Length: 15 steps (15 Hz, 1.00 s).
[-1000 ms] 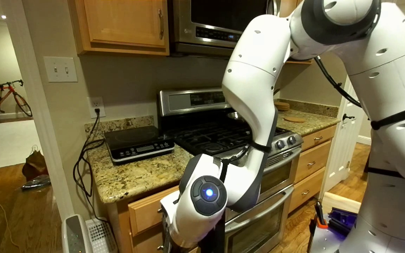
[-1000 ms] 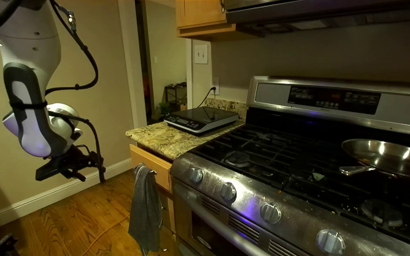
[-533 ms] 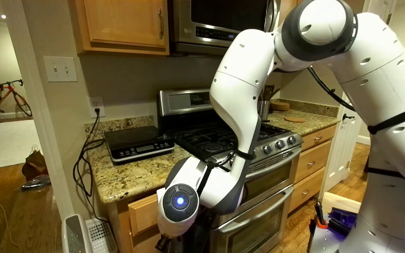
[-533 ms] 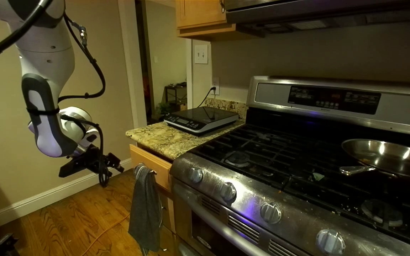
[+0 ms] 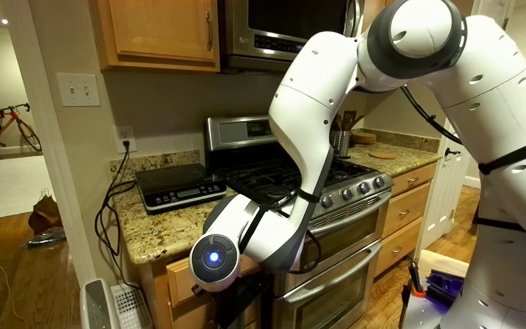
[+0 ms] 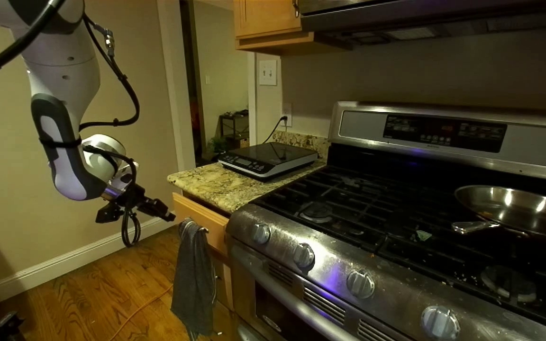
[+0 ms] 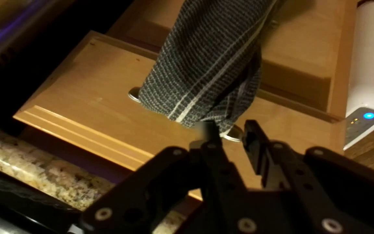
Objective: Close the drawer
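Note:
The drawer (image 6: 216,232), a flat honey-coloured wooden front, stands slightly out from under the counter, a dark gap showing above it. It fills much of the wrist view as a wooden face (image 7: 102,94). A grey towel (image 7: 206,65) hangs over its metal handle (image 7: 234,134), covering most of it. My gripper (image 7: 230,128) points at this front with jaws partly open; nothing is between the fingers, and the handle's end shows beyond the gap. In an exterior view the gripper (image 6: 171,217) is beside the drawer's far end; whether it touches cannot be told.
The granite counter (image 6: 202,184) overhangs the drawer and carries a black induction cooktop (image 6: 268,161). The steel stove (image 6: 301,237) with protruding knobs adjoins it, holding a pan (image 6: 519,208). A white appliance (image 5: 101,306) stands on the floor past the cabinet's end.
My arm has swung toward the drawer and the wrist has turned, bringing the fingertips up beside its front. The fingers look nearer together. Drawer and towel look unmoved.

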Available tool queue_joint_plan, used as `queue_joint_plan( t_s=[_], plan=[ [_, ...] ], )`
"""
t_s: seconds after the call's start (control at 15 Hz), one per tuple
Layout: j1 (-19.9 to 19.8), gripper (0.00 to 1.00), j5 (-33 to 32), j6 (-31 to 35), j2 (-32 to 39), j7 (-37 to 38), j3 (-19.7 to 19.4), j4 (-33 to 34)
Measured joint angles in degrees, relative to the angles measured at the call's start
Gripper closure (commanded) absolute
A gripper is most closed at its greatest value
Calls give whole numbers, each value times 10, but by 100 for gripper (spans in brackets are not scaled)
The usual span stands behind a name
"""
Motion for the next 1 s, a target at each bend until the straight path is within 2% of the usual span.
queue_joint_plan(
  t_s=[0.13, 0.47, 1.0],
  plan=[
    [6, 95, 0, -29, -1, 48, -6, 3],
    [16, 91, -5, -97, 9, 153, -25, 12],
    [18, 91, -47, -112, 68, 211, -38, 58]
  ],
)
